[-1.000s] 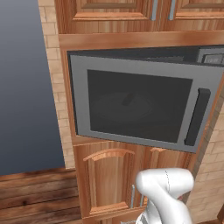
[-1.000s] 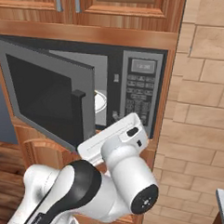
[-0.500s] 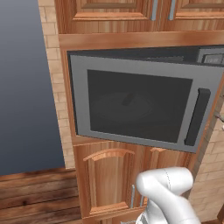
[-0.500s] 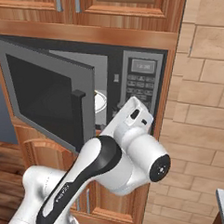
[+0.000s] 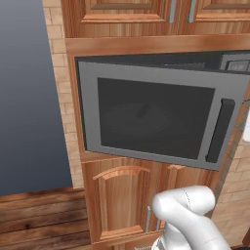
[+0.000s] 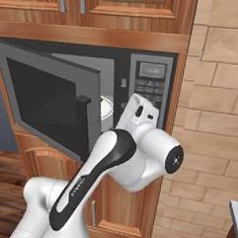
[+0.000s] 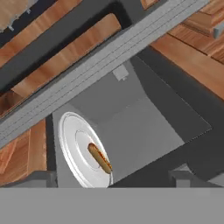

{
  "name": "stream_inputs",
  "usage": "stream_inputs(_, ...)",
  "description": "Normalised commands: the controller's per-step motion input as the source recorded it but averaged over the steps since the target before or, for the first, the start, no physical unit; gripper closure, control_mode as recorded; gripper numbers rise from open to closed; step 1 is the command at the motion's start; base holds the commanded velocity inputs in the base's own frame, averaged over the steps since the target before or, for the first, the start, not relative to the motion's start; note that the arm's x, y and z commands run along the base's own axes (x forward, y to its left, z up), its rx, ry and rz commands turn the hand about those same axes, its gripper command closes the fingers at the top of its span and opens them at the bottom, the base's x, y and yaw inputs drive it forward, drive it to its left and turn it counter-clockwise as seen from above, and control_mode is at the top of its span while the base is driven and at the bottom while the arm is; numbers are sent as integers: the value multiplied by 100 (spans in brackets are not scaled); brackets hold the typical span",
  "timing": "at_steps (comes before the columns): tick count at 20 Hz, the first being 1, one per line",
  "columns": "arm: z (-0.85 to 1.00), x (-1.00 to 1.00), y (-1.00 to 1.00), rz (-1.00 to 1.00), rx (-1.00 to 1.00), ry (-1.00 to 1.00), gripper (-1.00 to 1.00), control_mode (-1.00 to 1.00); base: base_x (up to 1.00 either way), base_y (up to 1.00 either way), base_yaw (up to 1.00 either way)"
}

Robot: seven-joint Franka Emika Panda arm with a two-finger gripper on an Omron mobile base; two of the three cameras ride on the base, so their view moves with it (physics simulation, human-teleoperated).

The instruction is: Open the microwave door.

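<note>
**Microwave door swung partly open, arm at the gap**

The cabinets [image 5: 122, 205] of brown wood frame everything; the microwave sits built into them at chest height, so the arm has to reach up and forward to work on it.

The door [image 5: 151, 114], grey with a dark window, is hinged on its left edge and stands swung out from the cavity. In the right base view the door [image 6: 48, 100] juts toward the camera at a clear angle, leaving a gap between its free edge and the keypad [image 6: 150, 88]. By my reading the opening is well under way but not complete, since the door is not yet folded fully back.

The arm [image 6: 129, 156] bends up in front of the lower cabinets, its hand raised just beside the gap, between the door's free edge and the keypad. That placement suits pushing the door from its inner side instead of pulling it.

The handle [image 5: 219, 129], a black vertical bar, sits near the free edge, where leverage against the hinge is greatest. Nothing grips it now.

Inside, a white plate [image 7: 83, 151] rests on the cavity floor with a small brown item of food [image 7: 99, 158] on it.

The end effector [image 7: 111, 179] points into the cavity; its fingertips [image 7: 181, 177] stand apart, spread and holding nothing.
</note>
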Motion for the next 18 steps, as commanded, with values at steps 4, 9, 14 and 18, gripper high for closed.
stream_inputs(4,-4,-13,69,21,-12,-6,-100,-100,0,0,0)
stream_inputs(9,-1,-2,92,18,-12,-2,-100,-100,0,0,0)
stream_inputs(14,0,-35,92,28,-10,-4,-100,-100,0,0,0)
stream_inputs(18,-2,-89,71,47,-6,-2,-100,-100,0,0,0)
